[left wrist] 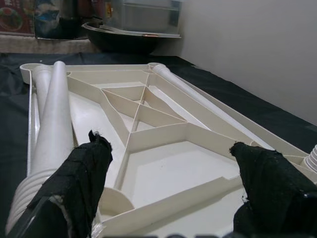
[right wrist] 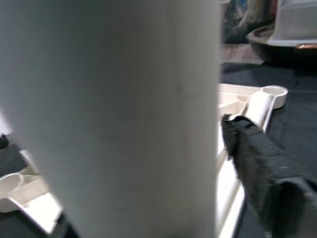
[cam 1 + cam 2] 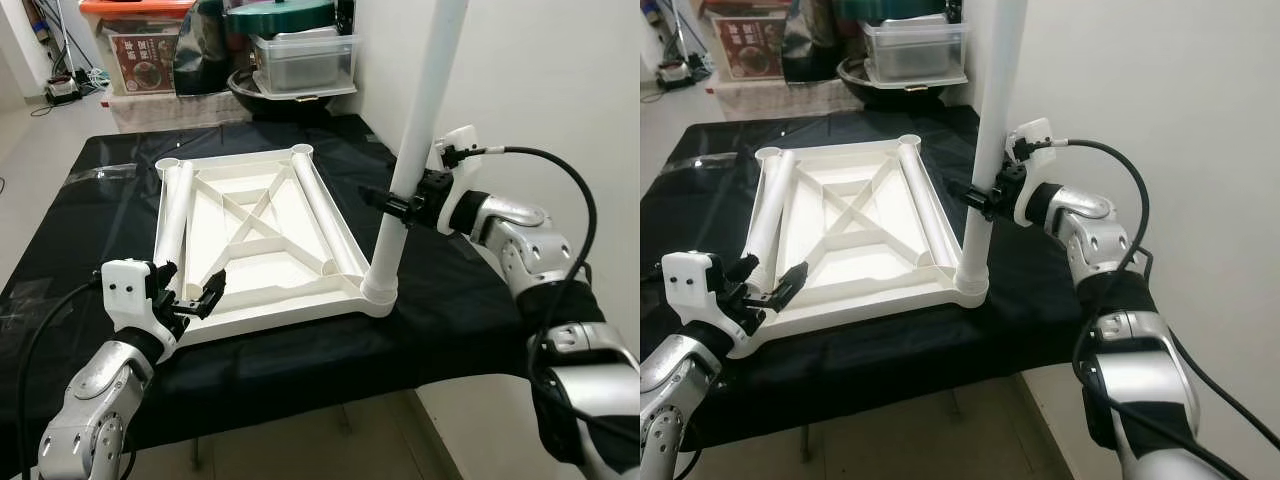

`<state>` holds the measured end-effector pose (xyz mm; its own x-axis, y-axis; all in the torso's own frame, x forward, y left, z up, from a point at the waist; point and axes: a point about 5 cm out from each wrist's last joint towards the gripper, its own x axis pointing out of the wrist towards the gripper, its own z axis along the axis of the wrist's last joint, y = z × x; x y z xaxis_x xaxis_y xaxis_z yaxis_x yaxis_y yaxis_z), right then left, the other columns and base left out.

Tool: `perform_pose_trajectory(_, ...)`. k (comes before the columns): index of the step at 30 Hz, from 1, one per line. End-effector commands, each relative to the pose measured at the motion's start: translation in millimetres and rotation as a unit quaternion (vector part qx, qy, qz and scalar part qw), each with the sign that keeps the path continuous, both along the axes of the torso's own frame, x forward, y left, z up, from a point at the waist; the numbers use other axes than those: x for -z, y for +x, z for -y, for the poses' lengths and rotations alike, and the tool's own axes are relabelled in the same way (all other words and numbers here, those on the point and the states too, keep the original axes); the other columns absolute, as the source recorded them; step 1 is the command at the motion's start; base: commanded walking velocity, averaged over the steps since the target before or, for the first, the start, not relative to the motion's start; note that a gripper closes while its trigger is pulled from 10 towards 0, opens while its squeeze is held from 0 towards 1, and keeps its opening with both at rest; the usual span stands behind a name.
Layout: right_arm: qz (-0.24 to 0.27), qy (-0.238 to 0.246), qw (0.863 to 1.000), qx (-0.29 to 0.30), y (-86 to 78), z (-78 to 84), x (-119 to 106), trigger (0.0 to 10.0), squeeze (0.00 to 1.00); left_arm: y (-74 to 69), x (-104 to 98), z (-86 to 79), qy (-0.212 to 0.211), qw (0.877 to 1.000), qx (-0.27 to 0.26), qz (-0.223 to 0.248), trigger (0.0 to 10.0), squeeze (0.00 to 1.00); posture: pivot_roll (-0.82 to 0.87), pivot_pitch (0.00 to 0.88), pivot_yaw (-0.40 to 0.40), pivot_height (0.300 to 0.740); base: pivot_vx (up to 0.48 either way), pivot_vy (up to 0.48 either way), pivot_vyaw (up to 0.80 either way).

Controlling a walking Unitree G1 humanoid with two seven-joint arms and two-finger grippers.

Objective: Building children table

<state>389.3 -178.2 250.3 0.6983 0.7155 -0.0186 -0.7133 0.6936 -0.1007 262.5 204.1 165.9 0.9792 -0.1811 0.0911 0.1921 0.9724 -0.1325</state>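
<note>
A black cloth (image 3: 470, 300), smooth and a little shiny, covers the table beside a white wall (image 3: 560, 80), and behind it stand plastic boxes (image 3: 305, 60) and a dark bowl (image 3: 285, 95). On the cloth lies the tabletop (image 3: 255, 235), upside down: a white plastic rectangle with a raised rim, crossed ribs inside and a round socket at each corner. One leg (image 3: 415, 150), a long white tube that gets wider to its ribbed lower end, stands upright in the near corner socket on the robot's right. The right gripper (image 3: 395, 205) is clenched around this leg below the middle of its visible height, one black finger (image 2: 257, 168) showing beside the tube in the right wrist view. Three other legs lie inside the tabletop: two side by side along the left rim and one along the right rim, all smooth and slightly conical. The left gripper (image 3: 190, 290) hovers over the near left corner of the tabletop, its fingers (image 1: 81, 178) spread apart and holding nothing, just beside the ribbed end of one of the left legs.
</note>
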Motion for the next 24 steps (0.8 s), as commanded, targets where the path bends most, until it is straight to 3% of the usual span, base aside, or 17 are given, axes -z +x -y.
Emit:
perform_pose_trajectory(1, -0.024, 0.024, 0.999, -0.020, -1.1, 1.0, 8, 0.0, 0.00, 0.6, 1, 2.2, 0.006, 1.000, 0.004, 0.001, 10.0, 0.00, 0.02, 0.000, -0.064, 0.740, 0.000, 0.000, 0.00)
perform_pose_trajectory(7, -0.053, 0.034, 0.996, -0.060, -8.0, -6.8, 28, 0.0, 0.00, 1.7, 3, 4.1, 0.003, 1.000, 0.010, -0.003, 10.0, 0.00, 0.02, 0.000, -0.057, 0.740, 0.000, 0.000, 0.00)
perform_pose_trajectory(11, -0.063, 0.039, 0.997, -0.020, -3.9, -6.5, 39, 0.0, 0.00, 3.1, 4, 5.2, 0.002, 1.000, 0.014, -0.005, 10.0, 0.00, 0.02, 0.000, -0.056, 0.740, 0.000, 0.000, 0.00)
perform_pose_trajectory(12, -0.064, 0.033, 0.997, 0.012, -1.7, -6.5, 43, 0.0, 0.00, 3.5, 4, 5.4, 0.002, 1.000, 0.015, -0.005, 10.0, 0.00, 0.02, 0.000, -0.056, 0.740, 0.000, 0.000, 0.00)
perform_pose_trajectory(13, -0.076, 0.031, 0.993, 0.085, 3.2, -3.9, 48, 0.0, 0.00, 4.1, 4, 5.3, 0.003, 1.000, 0.015, -0.005, 10.0, 0.00, 0.02, 0.000, -0.057, 0.740, 0.000, 0.000, 0.00)
perform_pose_trajectory(14, -0.076, 0.031, 0.993, 0.085, 3.2, -3.9, 48, 0.0, 0.00, 4.1, 4, 5.3, 0.003, 1.000, 0.015, -0.005, 10.0, 0.00, 0.02, 0.000, -0.057, 0.740, 0.000, 0.000, 0.00)
perform_pose_trajectory(16, -0.097, 0.040, 0.964, 0.244, 9.0, 4.8, 58, 0.0, 0.00, 5.3, 5, 4.8, 0.004, 1.000, 0.013, -0.007, 10.0, 0.00, 0.01, 0.000, -0.056, 0.740, 0.000, 0.000, 0.00)
perform_pose_trajectory(17, -0.105, 0.037, 0.943, 0.312, 6.5, 5.6, 66, 0.0, 0.00, 6.1, 6, 4.6, 0.004, 1.000, 0.012, -0.008, 10.0, 0.00, 0.01, 0.000, -0.048, 0.740, 0.000, 0.000, 0.00)
perform_pose_trajectory(18, -0.105, 0.037, 0.943, 0.312, 6.5, 5.6, 66, 0.0, 0.00, 6.1, 6, 4.6, 0.004, 1.000, 0.012, -0.008, 10.0, 0.00, 0.01, 0.000, -0.048, 0.740, 0.000, 0.000, 0.00)
perform_pose_trajectory(19, -0.108, 0.034, 0.930, 0.349, 3.6, 5.8, 70, 0.0, 0.00, 6.6, 7, 4.6, 0.004, 1.000, 0.011, -0.008, 10.0, 0.00, 0.01, 0.000, -0.048, 0.740, 0.000, 0.000, 0.00)
perform_pose_trajectory(21, -0.108, 0.034, 0.930, 0.349, 3.6, 5.8, 70, 0.0, 0.00, 6.6, 7, 4.6, 0.004, 1.000, 0.011, -0.008, 10.0, 0.00, 0.01, 0.000, -0.048, 0.740, 0.000, 0.000, 0.00)
perform_pose_trajectory(23, -0.130, 0.073, 0.918, 0.368, -17.1, -37.2, 87, 0.0, 0.00, 12.5, 15, 3.9, 0.003, 1.000, -0.001, -0.027, 10.0, 0.00, 0.01, 0.000, -0.036, 0.740, 0.000, 0.000, 0.00)
perform_pose_trajectory(24, -0.140, 0.087, 0.915, 0.367, -23.7, -50.3, 90, 0.0, 0.00, 14.6, 18, 3.2, 0.002, 0.999, -0.005, -0.035, 10.0, 0.00, 0.01, 0.000, -0.036, 0.740, 0.000, 0.000, 0.00)
